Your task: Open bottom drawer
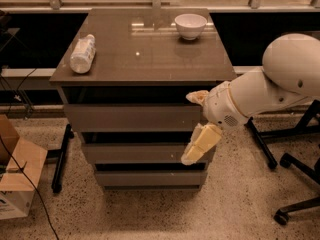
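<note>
Camera view: the gripper [190, 128] hangs before the drawer fronts, below the front right corner of the bench [145, 59]. Its two cream fingers [201, 143] are spread wide and hold nothing, and the lower one overlaps the middle drawer [135, 153] front. The bottom drawer [150, 178] sits lowest, under the front edge, apart from the gripper. A bottle [82, 54] lies by the left edge. A white bowl [190, 25] stands near the back right corner.

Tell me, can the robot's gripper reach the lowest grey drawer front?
Probably yes. The cream gripper hangs before the middle drawer front, right side, just above the flat taupe-grey bottom drawer, with nothing visible between them.
</note>
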